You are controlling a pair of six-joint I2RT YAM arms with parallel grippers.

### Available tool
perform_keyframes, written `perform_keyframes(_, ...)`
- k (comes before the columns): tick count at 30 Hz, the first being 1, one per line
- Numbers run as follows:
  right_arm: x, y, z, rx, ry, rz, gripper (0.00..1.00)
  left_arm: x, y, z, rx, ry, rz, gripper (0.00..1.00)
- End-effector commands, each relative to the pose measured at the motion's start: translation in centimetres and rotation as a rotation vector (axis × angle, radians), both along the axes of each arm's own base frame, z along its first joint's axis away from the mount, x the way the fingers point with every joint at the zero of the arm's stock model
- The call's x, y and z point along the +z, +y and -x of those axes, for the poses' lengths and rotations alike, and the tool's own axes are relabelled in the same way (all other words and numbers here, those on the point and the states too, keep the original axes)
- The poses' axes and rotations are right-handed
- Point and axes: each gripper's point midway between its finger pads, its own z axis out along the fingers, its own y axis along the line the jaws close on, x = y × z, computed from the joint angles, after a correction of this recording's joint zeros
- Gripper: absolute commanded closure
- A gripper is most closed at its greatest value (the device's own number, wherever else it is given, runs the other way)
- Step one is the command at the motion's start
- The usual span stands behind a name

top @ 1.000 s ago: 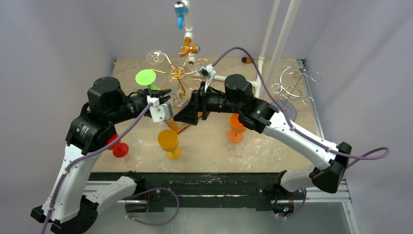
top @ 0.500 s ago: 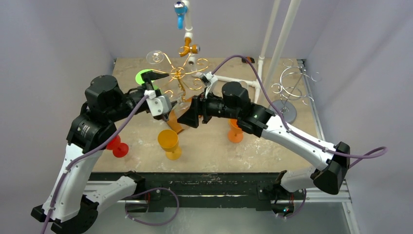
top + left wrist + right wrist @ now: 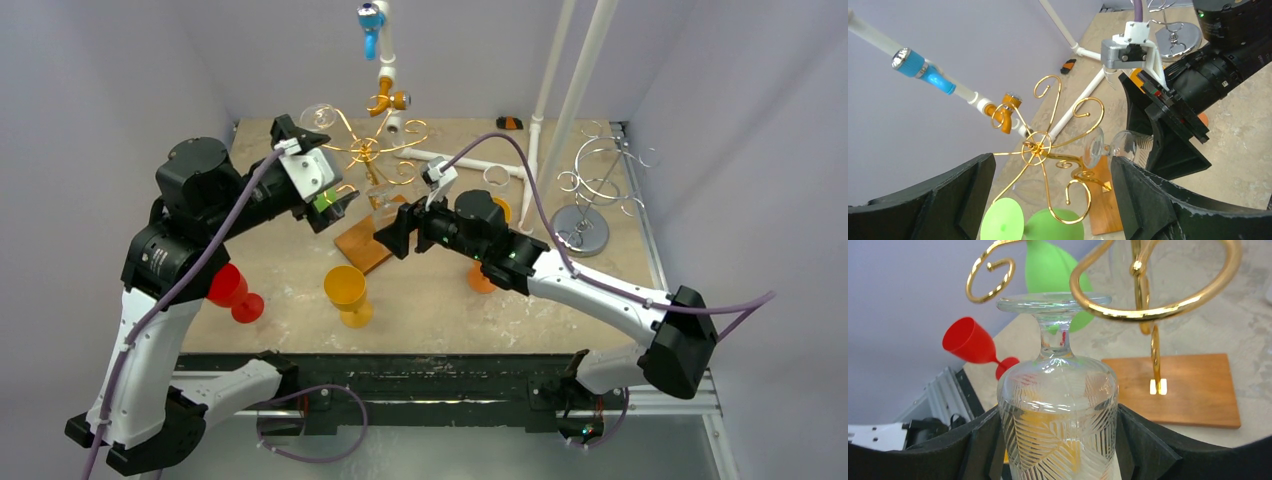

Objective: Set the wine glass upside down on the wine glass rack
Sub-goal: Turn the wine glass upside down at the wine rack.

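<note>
Two pincers, both working at the gold rack.

Right pincer is clenched on the bowl of the clear wine glass. Glass is upside down, foot on top. On the right wrist cam the foot sits level with one of the rack's gold loops, and the loop crosses the foot's right edge. I can't tell if the stem is inside that loop or just beside it. From above, the glass is at the rack's near right side, over the rack's wooden base.

Left pincer is spread wide with nothing between its fingers. It's raised at the rack's left side, pointing toward the hub.

Green glass is at the rack's left side, close under the left pincer. I can't see how it's seated. Second clear glass is at the rack's far left arm.

On the desk:
- red cup, well off to the rack's near left
- yellow goblet, just near of the base
- orange cup, near right of the rack, partly behind the right arm
- silver rack, well to the right of the gold rack
</note>
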Motion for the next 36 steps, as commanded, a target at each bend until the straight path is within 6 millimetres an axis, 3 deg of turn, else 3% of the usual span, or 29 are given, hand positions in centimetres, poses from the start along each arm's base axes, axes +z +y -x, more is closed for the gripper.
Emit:
perform_keyframes(1,8.1,-0.3,-1.5,-0.062,-0.248,-0.214,0.89,0.8,0.9,0.0,0.07,0.035,0.055,0.07)
perform_keyframes(12,7.3,1.0,-1.4,-0.09,-0.407,-0.23,0.9,0.5,1.6,-0.6,0.127,0.034,0.052,0.08)
perform_keyframes(19,5.7,1.0,-1.0,-0.124,-0.415,-0.263,0.89,-1.7,3.4,-3.4,0.277,0.052,-0.018,0.18)
perform_keyframes(27,4.7,1.2,-1.3,-0.213,-0.588,-0.272,0.88,-3.4,3.9,-4.6,0.32,0.066,-0.076,0.23)
perform_keyframes(36,5.9,0.9,-3.0,-0.327,-0.68,-0.301,0.88,-3.3,3.8,-4.5,0.32,0.078,-0.069,0.24)
